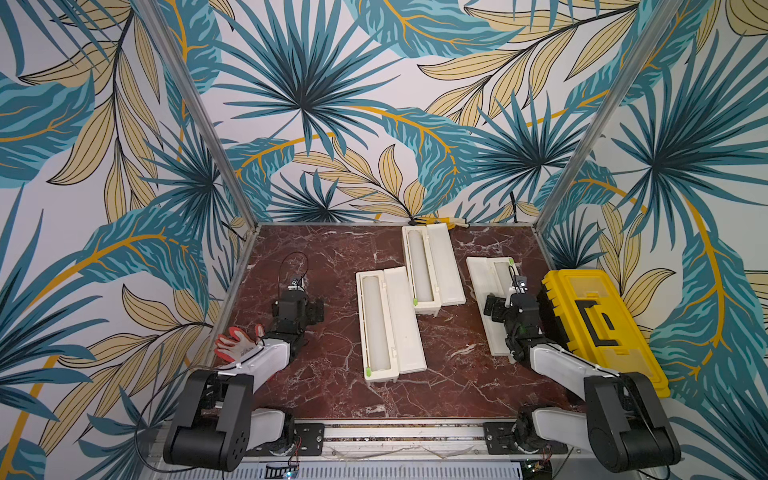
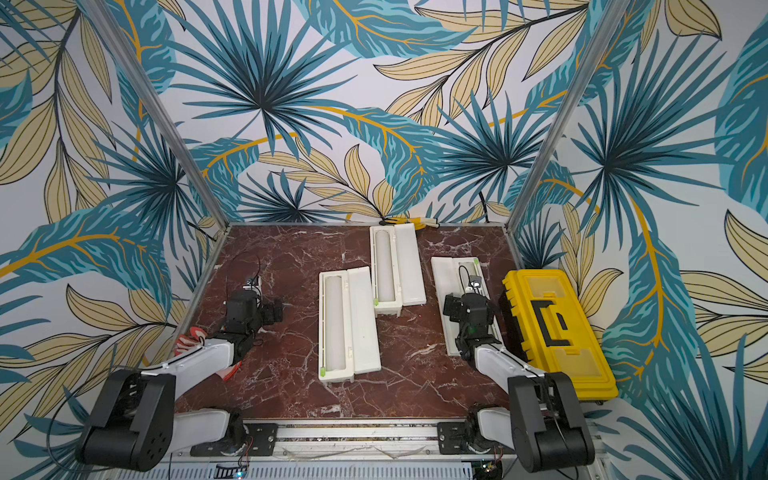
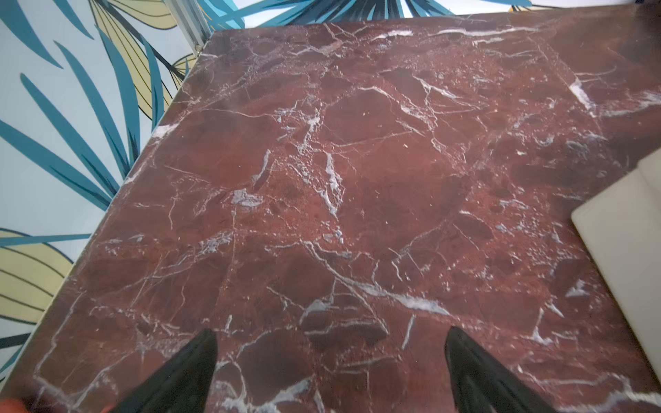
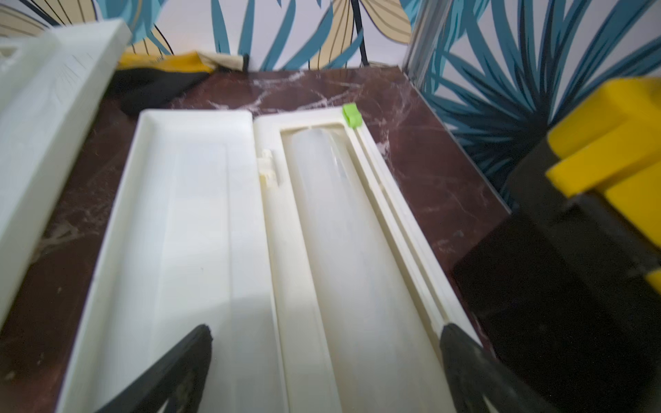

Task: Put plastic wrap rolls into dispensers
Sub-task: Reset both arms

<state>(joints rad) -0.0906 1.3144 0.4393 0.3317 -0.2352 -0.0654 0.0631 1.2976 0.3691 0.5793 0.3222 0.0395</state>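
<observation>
Three cream dispensers lie open on the red marble table, each with a milky plastic wrap roll in its trough. The front one (image 1: pixel 405 320) holds a roll (image 1: pixel 376 324), and the one behind it (image 1: pixel 442 266) holds a roll (image 1: pixel 419 266). The right dispenser (image 1: pixel 482 286) is partly hidden under my right arm. My right gripper (image 4: pixel 325 330) hangs open just above it, its fingers straddling that roll (image 4: pixel 343 250) and the hinge, with the lid (image 4: pixel 186 232) flat beside it. My left gripper (image 3: pixel 331 341) is open over bare marble, left of the front dispenser's corner (image 3: pixel 626 229).
A yellow and black toolbox (image 1: pixel 598 324) stands at the table's right edge, close beside my right arm. An orange and white glove (image 1: pixel 239 345) lies at the left edge under my left arm. A yellow and black cloth (image 4: pixel 157 82) lies at the back edge.
</observation>
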